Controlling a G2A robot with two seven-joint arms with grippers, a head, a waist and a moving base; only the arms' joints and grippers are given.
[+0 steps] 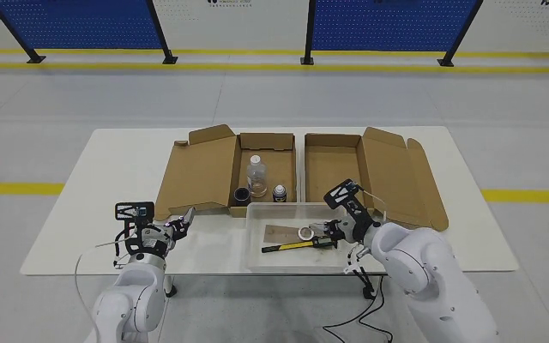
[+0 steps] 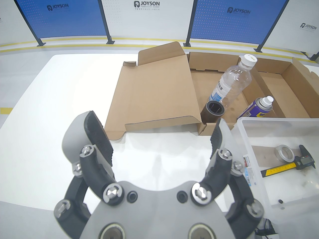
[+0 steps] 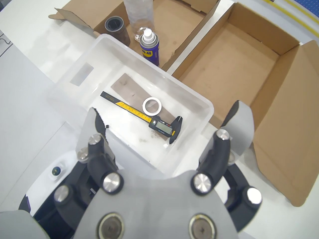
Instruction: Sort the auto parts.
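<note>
**Colours across my table**

Two plain brown cardboard boxes sat on the white table. The clear plastic bottle had a white cap and blue label; the blue-and-yellow spray can, a white cap. The cylindrical sleeve was black, the metal ring silver, the digital caliper black with a yellow ruled scale. My left gripper wore black ribbed pads.

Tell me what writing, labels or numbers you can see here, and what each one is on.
Wall panels: a logo and brand word, repeated.
Spray can: yellow brand lettering on blue.
Water bottle label: too small to read.
Caliper scale: numerals too small to read.
Clear bin sticker: too small to read.
</note>
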